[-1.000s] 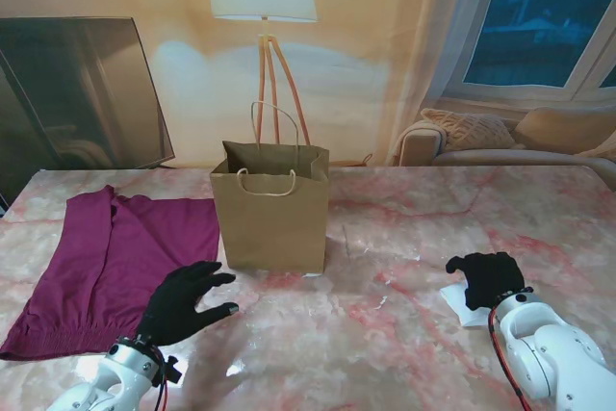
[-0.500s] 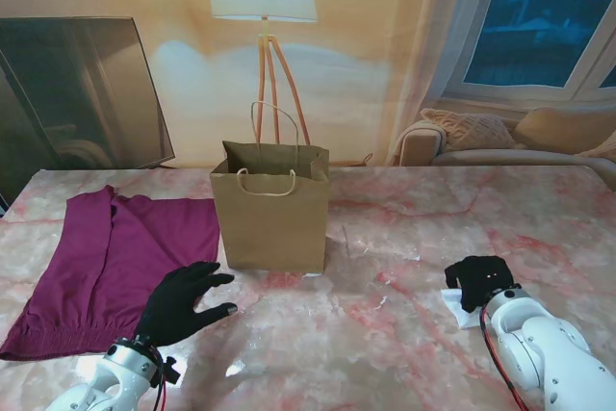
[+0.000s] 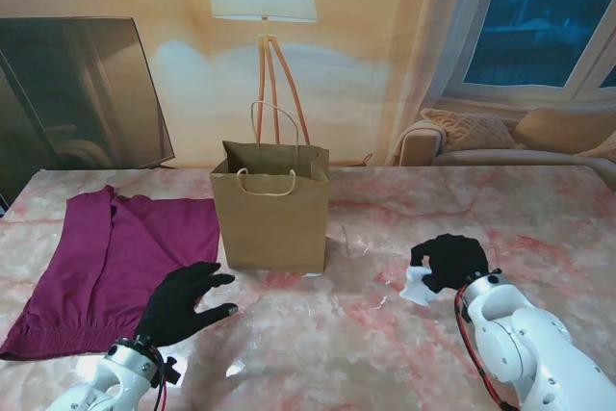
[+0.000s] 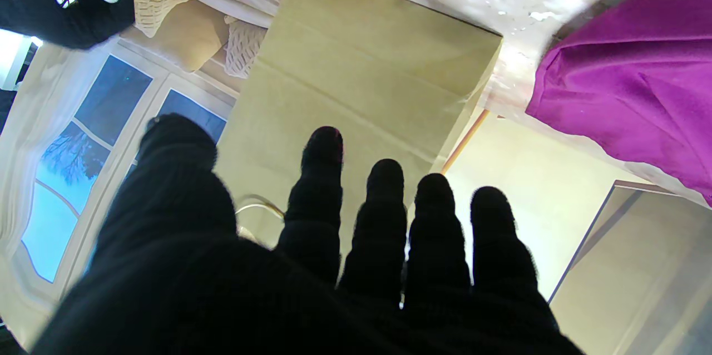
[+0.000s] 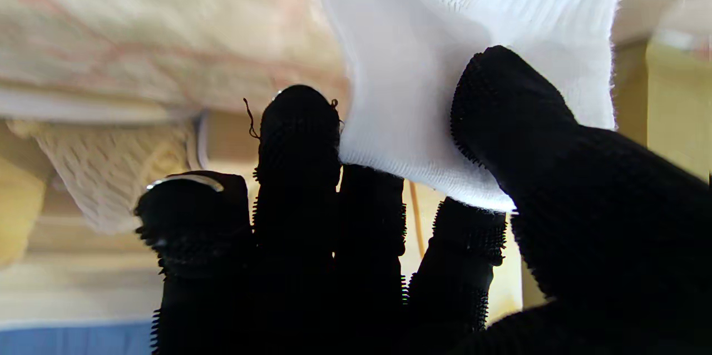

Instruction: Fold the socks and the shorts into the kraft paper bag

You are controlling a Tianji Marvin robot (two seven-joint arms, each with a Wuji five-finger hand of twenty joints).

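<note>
- The right hand [image 3: 450, 262] has its fingers [image 5: 300, 132] closed around the white sock [image 5: 473, 65], thumb pressed against the fabric from one side and the other fingers behind it; the sock hangs off the tabletop [image 3: 385, 334] just beyond the fingertips.
- The kraft paper bag [image 3: 270, 207] stands upright with its mouth open, well apart from those fingers, toward the robot's left and farther from the robot.
- To do this step well, the robot should probably hold the pinch firm, lift the sock clear over the bag's rim and handles, and release only once the fabric is over the mouth.
- The left hand [image 3: 185, 301] hovers with fingers spread, holding nothing, just beside the magenta shorts [image 3: 115, 262]; it could steady the bag.
</note>
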